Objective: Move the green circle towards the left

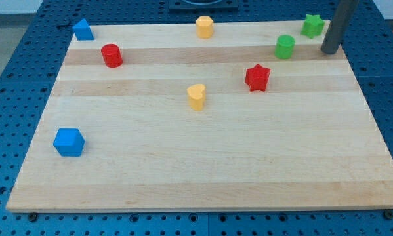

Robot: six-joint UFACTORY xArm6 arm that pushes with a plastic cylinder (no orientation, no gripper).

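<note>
- my tip (329,50) sits near the tabletop's (203,177) top right corner, just right of the green circle (285,46) (not touching).
- there is no end effector, just a rod.

On the wooden surface (203,177): green star (312,25), red star (257,77), yellow heart (196,96), yellow hexagon (204,27), red cylinder (111,56), two blue blocks (69,142) (83,29).

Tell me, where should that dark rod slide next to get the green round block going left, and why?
Probably a short slide towards the view's left. My tip rests to the view's right of the green circle, at about its level and apart from it, with the green star just above, so a leftward push should meet the circle.
</note>
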